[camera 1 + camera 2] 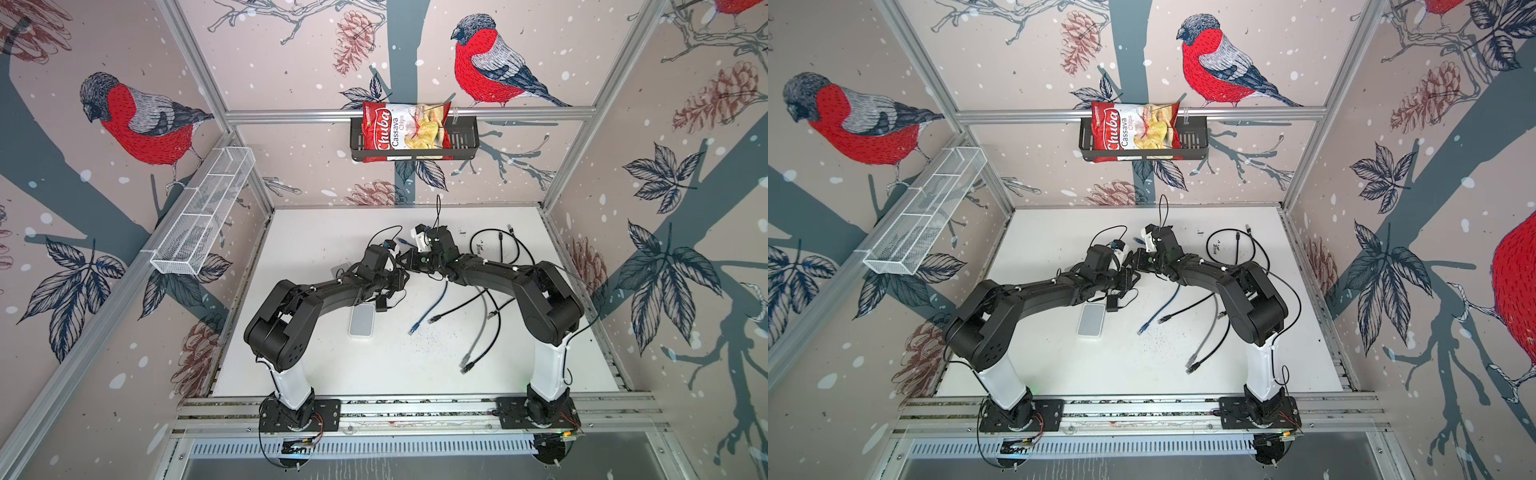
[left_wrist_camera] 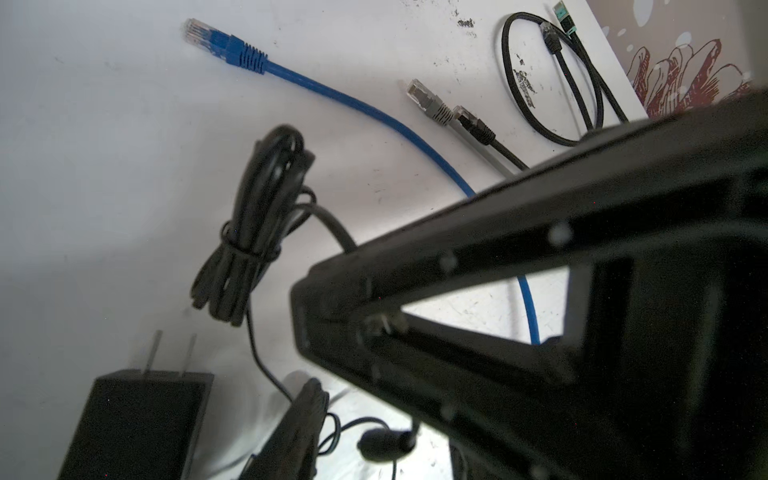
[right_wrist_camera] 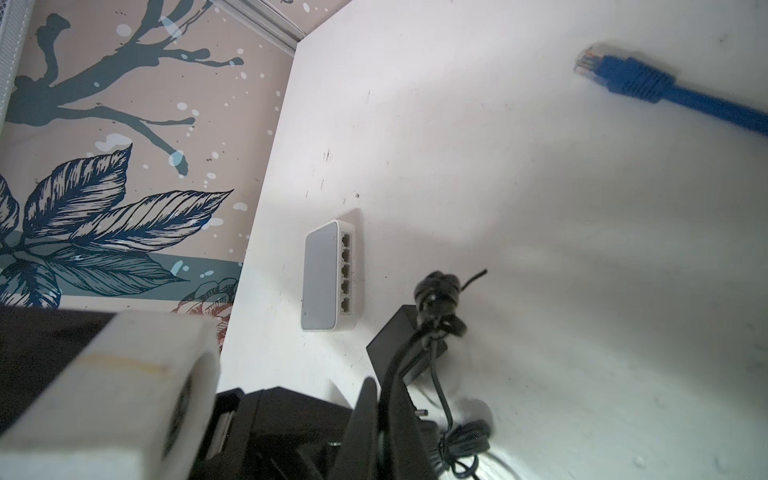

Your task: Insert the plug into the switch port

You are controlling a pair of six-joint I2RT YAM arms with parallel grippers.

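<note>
1. Closest to the right wrist lens, the right gripper [image 3: 380, 386] was pinched fully shut on the thin black cord [image 3: 441, 390] of the adapter [image 3: 399, 345]. Its grip seemed to sit just behind the round plug [image 2: 380, 444].
2. The plug hung free above the table [image 1: 374, 374], mid-scene, where the two grippers met tip to tip.
3. The left gripper [image 1: 398, 277] was just beside the right one. Only one of its fingers [image 2: 299, 428] showed in its wrist view, near the plug, but the gripper was about half open. It did not visibly hold anything.
4. The switch [image 1: 362, 320] lay flat on the table, left of both grippers, on the far side of the left forearm, with its long axis running near to far.
5. In the right wrist view the port row [image 3: 347, 272] ran along the switch side that faced the adapter. Which port suited the round plug was too small to tell.
6. The left arm was nearer the switch, but the right one had the cord. Judged from this, the plug would have to travel left, to the far side of the left forearm, then turn to meet that side square.
</note>
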